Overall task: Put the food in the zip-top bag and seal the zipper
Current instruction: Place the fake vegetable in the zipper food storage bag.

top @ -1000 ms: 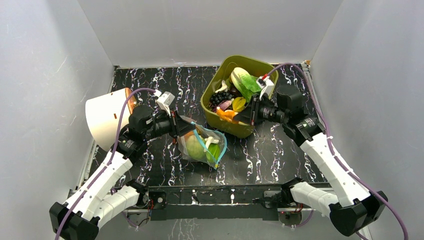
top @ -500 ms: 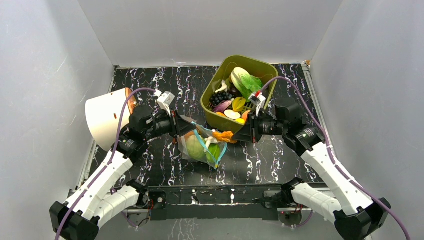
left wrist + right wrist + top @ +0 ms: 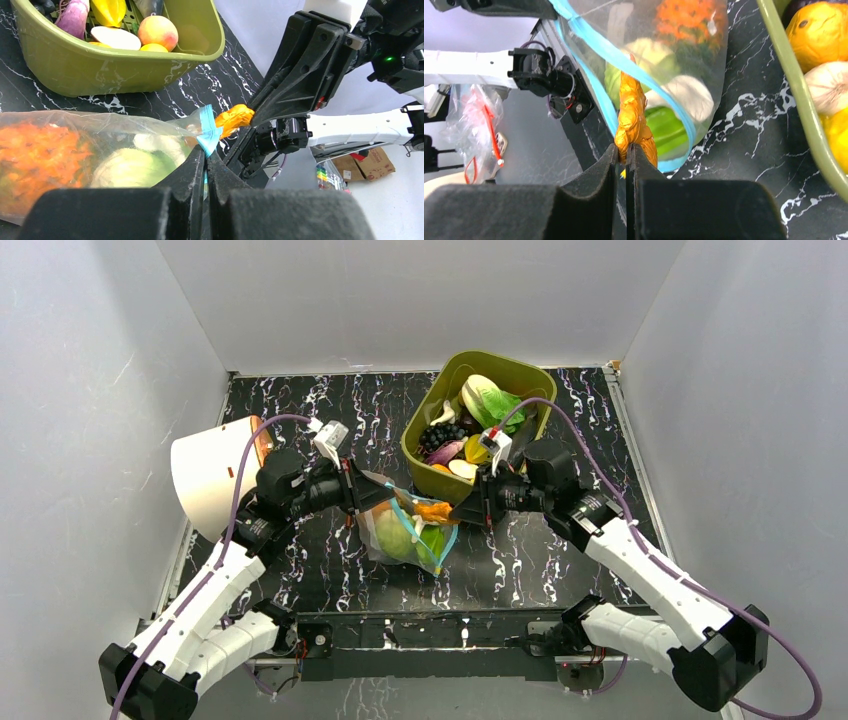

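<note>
Olive tub (image 3: 100,70) of toy produce (image 3: 157,32) stands beyond the zip-top bag (image 3: 60,150) holding cabbage (image 3: 125,167); left pincer (image 3: 205,152) clamps its zipper (image 3: 209,131), right pincer (image 3: 623,149) clamps orange food (image 3: 633,110).

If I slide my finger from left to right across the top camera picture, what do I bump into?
A white curved shade → left gripper → zip-top bag → orange toy food at the bag's mouth → right gripper.

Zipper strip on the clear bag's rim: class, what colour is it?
The zipper is light blue, which shows best in the right wrist view.
</note>
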{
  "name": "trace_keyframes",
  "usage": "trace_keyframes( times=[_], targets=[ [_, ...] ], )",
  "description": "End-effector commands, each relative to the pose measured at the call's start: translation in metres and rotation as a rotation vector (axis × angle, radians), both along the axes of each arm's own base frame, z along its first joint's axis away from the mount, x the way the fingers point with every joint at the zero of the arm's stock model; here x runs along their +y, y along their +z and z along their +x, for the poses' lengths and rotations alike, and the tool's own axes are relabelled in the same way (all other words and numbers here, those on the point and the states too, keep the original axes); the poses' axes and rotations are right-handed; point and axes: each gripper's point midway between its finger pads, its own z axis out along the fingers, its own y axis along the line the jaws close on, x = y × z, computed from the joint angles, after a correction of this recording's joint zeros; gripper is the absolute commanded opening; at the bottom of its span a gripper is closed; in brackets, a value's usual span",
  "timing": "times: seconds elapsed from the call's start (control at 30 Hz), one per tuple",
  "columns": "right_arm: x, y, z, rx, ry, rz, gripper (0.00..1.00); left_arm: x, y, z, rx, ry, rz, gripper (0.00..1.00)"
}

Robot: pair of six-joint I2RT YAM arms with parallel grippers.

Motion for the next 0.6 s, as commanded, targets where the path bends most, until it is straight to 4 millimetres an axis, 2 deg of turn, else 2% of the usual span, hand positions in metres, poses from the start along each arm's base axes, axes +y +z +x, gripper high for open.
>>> trace_keyframes(
  times=[0.0, 0.2, 0.3, 0.57],
  targets=[
    [0.015, 0.018, 0.020, -0.135, -0.047, 0.060, 0.00, -0.007, 0.044, -0.004, -0.086, -0.046, -0.106, 0.00],
    [0.027, 0.026, 0.035, -0.180, -0.091, 0.095, 0.00, -0.009, 0.046, -0.006, -0.072, -0.055, -0.127, 0.00],
    [0.033, 0.023, 0.043, -0.186, -0.143, 0.095, 0.00, -0.009, 0.046, -0.006, -0.067, -0.055, -0.133, 0.00],
    [0.064, 0.025, 0.042, -0.220, -0.126, 0.156, 0.00, -0.011, 0.044, -0.005, -0.058, -0.055, -0.156, 0.00]
  ],
)
